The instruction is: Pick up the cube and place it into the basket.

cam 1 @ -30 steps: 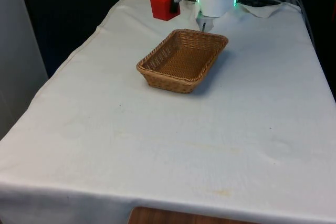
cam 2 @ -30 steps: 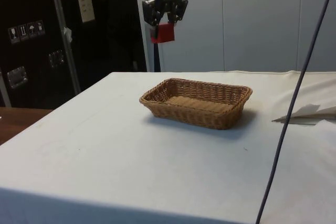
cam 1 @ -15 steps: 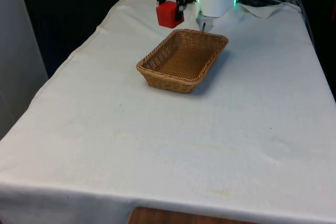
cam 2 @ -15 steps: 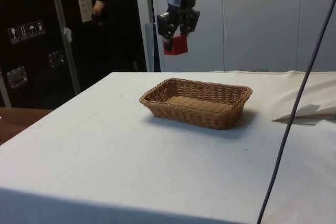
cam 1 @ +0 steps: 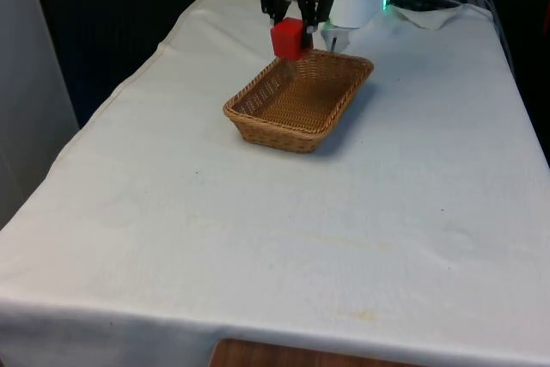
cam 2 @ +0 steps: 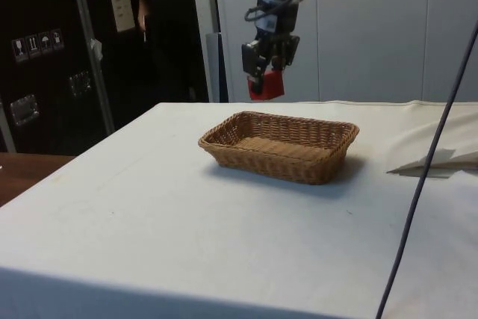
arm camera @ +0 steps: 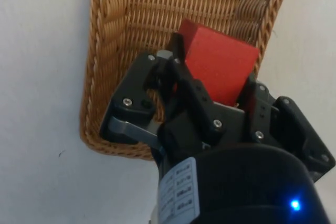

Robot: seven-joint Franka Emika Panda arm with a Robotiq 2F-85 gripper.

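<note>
— Where was the cube (cam 1: 290, 38) when you checked?

— My claw (cam 1: 294, 30) was clamped on it, in the air above the far end of the basket (cam 1: 300, 99), near the table's (cam 1: 284, 238) far edge.

— All of it visible?

— No. From the wrist, the fingers (arm camera: 181, 85) covered its upper part, and its underside faced away from me.
</note>
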